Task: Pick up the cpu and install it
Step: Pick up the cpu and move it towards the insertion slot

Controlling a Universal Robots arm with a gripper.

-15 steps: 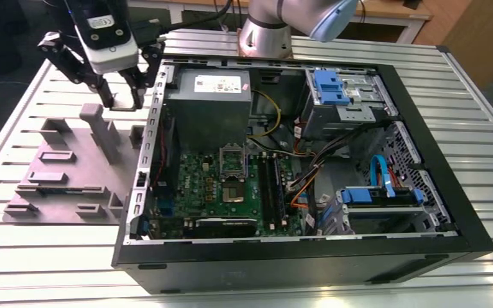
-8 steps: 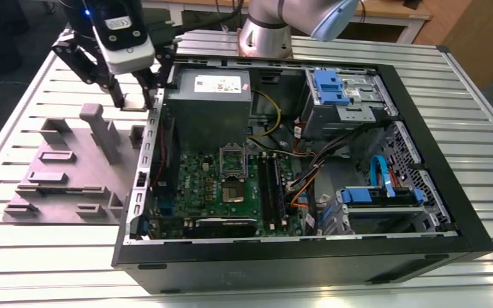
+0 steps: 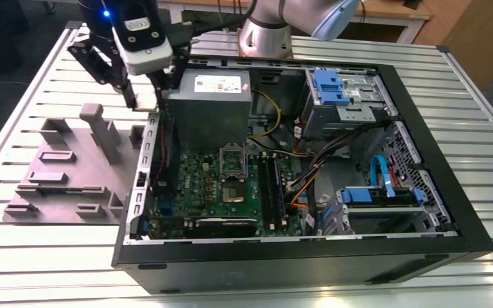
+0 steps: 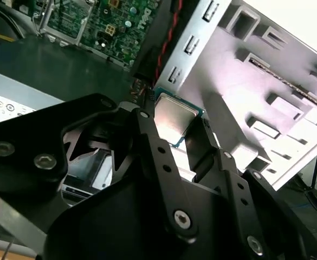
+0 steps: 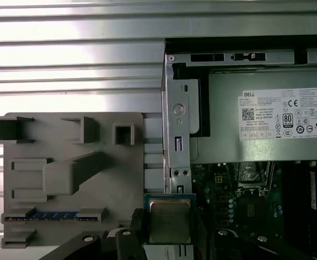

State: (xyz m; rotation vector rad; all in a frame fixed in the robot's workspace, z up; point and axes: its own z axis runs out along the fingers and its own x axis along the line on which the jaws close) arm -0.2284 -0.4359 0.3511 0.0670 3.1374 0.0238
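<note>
My gripper [image 3: 146,101] hangs above the open computer case [image 3: 477,244], over the case's side wall at the exterior view's left, close to the corner where the grey power supply [image 3: 208,109] sits; its two dark fingers [image 4: 150,135] are closed in on the cpu [image 4: 174,116], pinching the flat chip by opposite edges, silvery top showing in both wrist views; in the first wrist view the cpu [image 5: 169,221] sits level over the case's perforated metal edge [image 5: 177,135], between the case interior and the grey moulded fixture [image 5: 71,173] that lies just outside the case on the slatted metal table [image 5: 66,54]; the fixture [image 3: 67,167] rests flat against the outside of that same case wall, its upright pegs and slots facing up, one slot holding a strip with blue patches [image 5: 52,215]; inside the case the green motherboard [image 3: 203,186] lies on the case floor below the power supply, and its dark square socket [image 3: 232,160] with a metal frame is near the board's middle, well apart from the cpu and lower than it; blue drive brackets [image 3: 332,86] sit at the case's far corner, away from my gripper
</note>
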